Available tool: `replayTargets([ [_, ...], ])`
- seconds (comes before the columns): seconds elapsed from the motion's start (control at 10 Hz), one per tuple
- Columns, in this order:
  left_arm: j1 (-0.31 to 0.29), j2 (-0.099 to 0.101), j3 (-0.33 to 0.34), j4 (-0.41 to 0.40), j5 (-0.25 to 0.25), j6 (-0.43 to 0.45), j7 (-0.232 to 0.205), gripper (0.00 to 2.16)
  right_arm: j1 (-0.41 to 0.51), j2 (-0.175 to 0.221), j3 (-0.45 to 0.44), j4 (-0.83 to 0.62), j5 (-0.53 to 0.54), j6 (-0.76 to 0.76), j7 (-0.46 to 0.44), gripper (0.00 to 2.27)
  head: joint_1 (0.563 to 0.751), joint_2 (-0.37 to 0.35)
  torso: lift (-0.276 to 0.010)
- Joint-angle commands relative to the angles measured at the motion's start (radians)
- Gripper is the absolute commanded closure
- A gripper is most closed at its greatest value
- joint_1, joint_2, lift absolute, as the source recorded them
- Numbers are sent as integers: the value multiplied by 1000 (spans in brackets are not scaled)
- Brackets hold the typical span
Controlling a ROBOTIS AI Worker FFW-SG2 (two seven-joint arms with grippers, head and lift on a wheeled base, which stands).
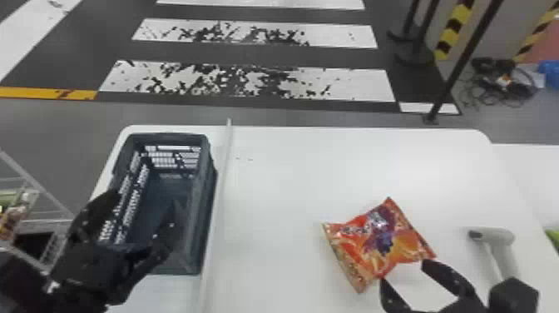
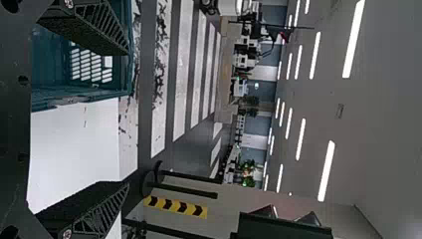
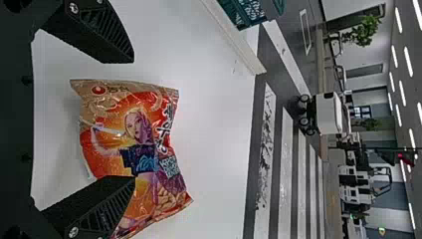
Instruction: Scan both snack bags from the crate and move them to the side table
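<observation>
An orange-red snack bag (image 1: 376, 243) lies on the white table right of the middle. My right gripper (image 1: 402, 270) stands open at the bag's near right corner, with nothing held. In the right wrist view the right gripper (image 3: 133, 119) has its fingers apart and the bag (image 3: 129, 144) before it, one finger overlapping the bag's edge. My left gripper (image 1: 143, 210) is open over the near part of the dark crate (image 1: 211, 175), whose visible inside holds no bag. The left wrist view has the open left gripper (image 2: 128, 119) beside the crate (image 2: 79, 102). A grey handheld scanner (image 1: 495, 237) lies right of the bag.
A pale raised strip (image 1: 226, 166) runs along the table (image 1: 291, 141) between crate and bag. Another white surface (image 1: 524, 162) adjoins at the right. A wire rack (image 1: 37, 216) stands at the left, beside the left arm. Black posts stand on the floor beyond.
</observation>
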Motion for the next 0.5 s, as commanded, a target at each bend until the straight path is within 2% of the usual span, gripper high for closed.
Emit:
replayTargets([
  [0.0,-17,-3,-7,11,1,28,-1,63,-1,-20,54,0,47,-5,-25,90,695,25,-29],
  [0.2,-23,-12,-21,10,-4,53,1,63,-10,-67,134,15,138,-91,-99,90,695,61,-29],
  [0.4,-23,-15,-34,11,-18,90,5,63,-19,-126,157,64,189,-220,-156,90,695,79,-29],
])
